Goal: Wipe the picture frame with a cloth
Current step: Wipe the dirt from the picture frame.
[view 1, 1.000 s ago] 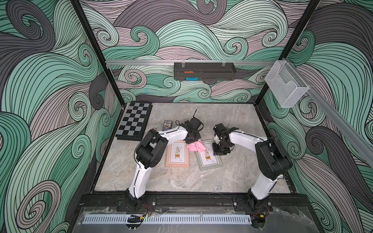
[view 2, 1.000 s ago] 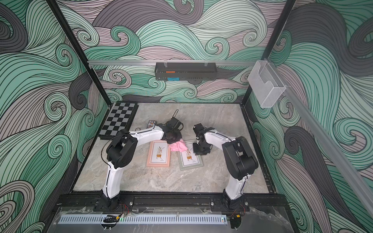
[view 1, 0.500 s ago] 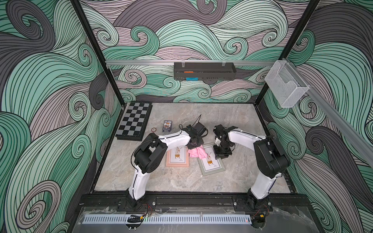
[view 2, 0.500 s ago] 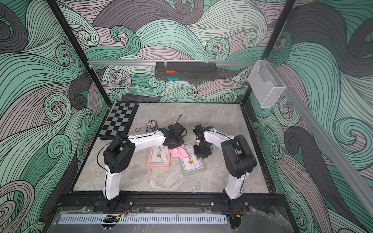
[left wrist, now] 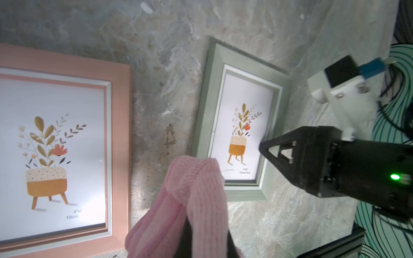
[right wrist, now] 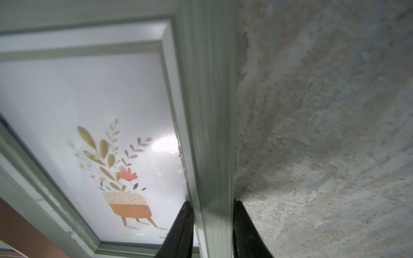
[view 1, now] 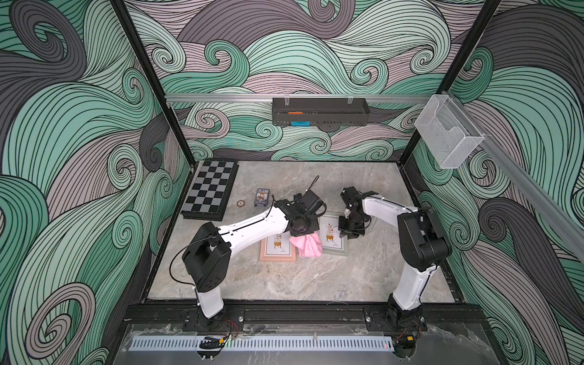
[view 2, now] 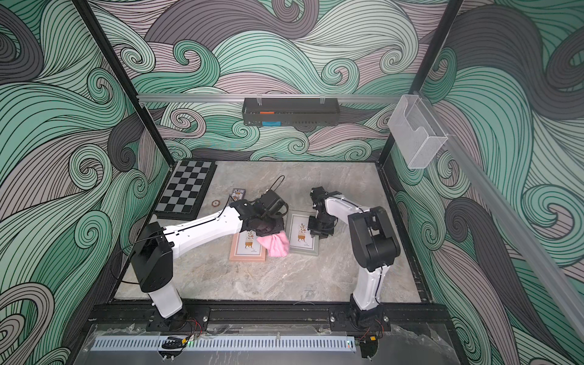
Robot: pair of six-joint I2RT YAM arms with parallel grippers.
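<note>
Marbled tabletop (view 1: 284,284), ribbed pink cloth (view 1: 306,246)

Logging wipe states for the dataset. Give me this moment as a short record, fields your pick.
left gripper: shut on the cloth, which hangs bunched below it
cloth position: between the pink frame and the green frame
right gripper: shut on the green frame's side rail
frames: pink one flat and face up on the table, green one held tilted
wipe contact: cannot tell whether the cloth touches the glass
</note>
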